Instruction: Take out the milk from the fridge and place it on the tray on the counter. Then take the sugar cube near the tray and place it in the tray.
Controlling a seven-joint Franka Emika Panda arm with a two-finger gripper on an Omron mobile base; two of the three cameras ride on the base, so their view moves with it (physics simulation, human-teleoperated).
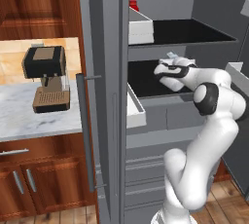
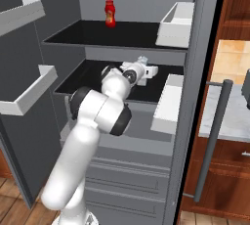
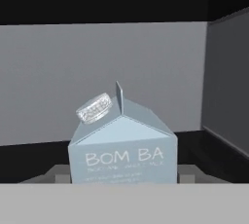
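The milk (image 3: 124, 152), a pale grey-blue gabled carton with a silver cap, stands on the middle dark shelf (image 1: 146, 82) of the open fridge (image 1: 104, 72). My gripper (image 3: 124, 177) reaches into that shelf, and its fingertips (image 3: 62, 177) press against both sides of the carton low down, so it is shut on it. From the base views the hand (image 1: 168, 67) covers most of the carton; its top (image 1: 171, 55) (image 2: 142, 61) peeks out above the gripper (image 2: 146, 70). The tray and the sugar cube are out of view.
A white bin (image 1: 140, 30) and a red bottle (image 2: 110, 13) sit on the upper shelf. Another white bin (image 2: 167, 102) sticks out beside the arm. Door bins (image 2: 29, 94) hang on the open door. A coffee machine (image 1: 46, 77) stands on the counter (image 1: 19, 116) beyond the fridge handle (image 1: 85, 130).
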